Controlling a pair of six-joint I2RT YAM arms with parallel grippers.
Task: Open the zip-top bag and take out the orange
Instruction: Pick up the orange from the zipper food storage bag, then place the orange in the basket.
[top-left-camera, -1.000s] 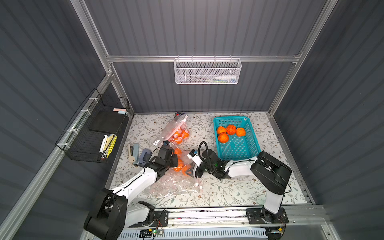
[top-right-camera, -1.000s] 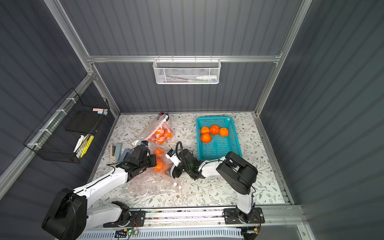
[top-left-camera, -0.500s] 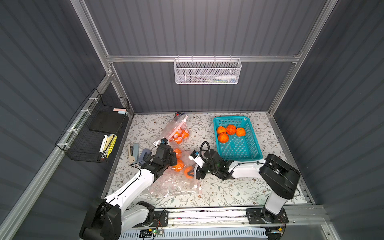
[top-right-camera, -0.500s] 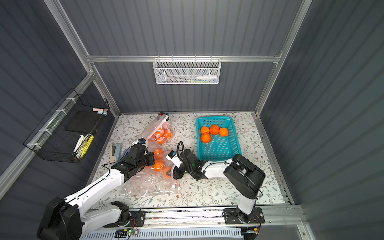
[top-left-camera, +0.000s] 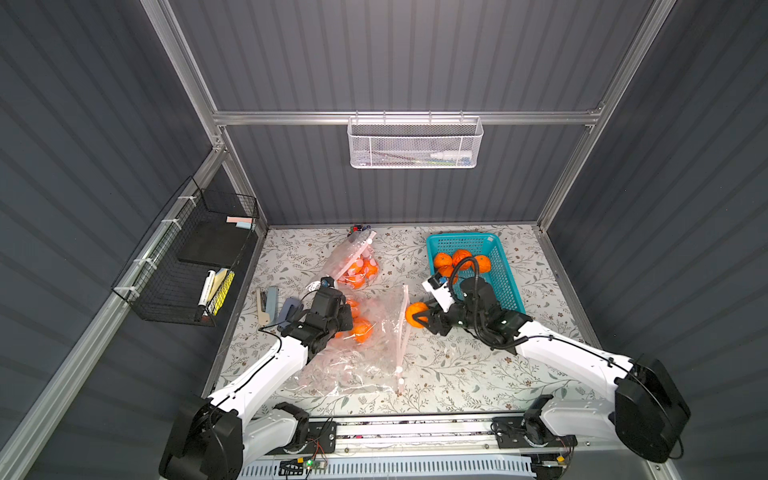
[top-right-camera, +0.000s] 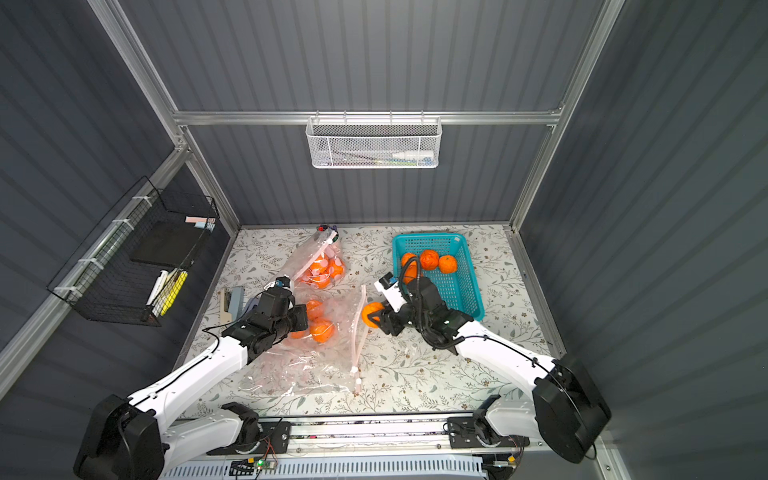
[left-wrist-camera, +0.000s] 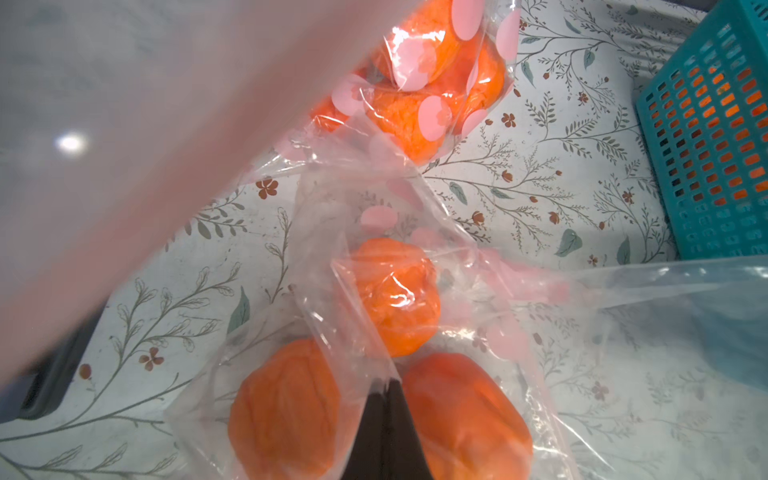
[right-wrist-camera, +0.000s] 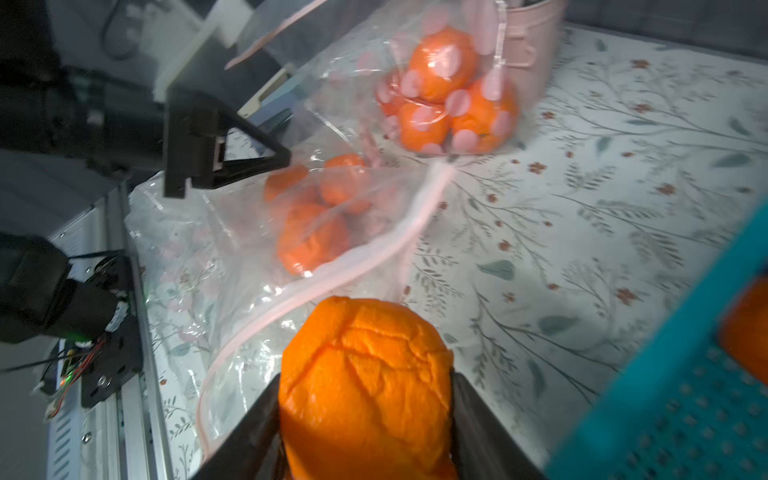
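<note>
The clear zip-top bag (top-left-camera: 370, 349) lies at the front of the table, its pink zip strip (top-left-camera: 402, 332) facing right and the mouth parted. Several oranges (top-left-camera: 360, 329) still sit inside it. My left gripper (left-wrist-camera: 390, 388) is shut, pinching the bag's film between two of those oranges. My right gripper (right-wrist-camera: 365, 399) is shut on one orange (right-wrist-camera: 365, 374), held just outside the bag's mouth and off the table; both top views show this orange (top-left-camera: 415, 313) (top-right-camera: 370, 313) right of the zip strip.
A second bag of oranges (top-left-camera: 355, 266) lies behind. The teal basket (top-left-camera: 457, 238) at back right holds four oranges, close behind my right wrist. Small tools (top-left-camera: 268, 303) lie at the left edge. A black wire rack (top-left-camera: 187, 270) hangs on the left wall.
My right gripper closed on an orange and drew back to the right, out of the bag's mouth. The left gripper kept its pinch on the bag and lifted it slightly.
</note>
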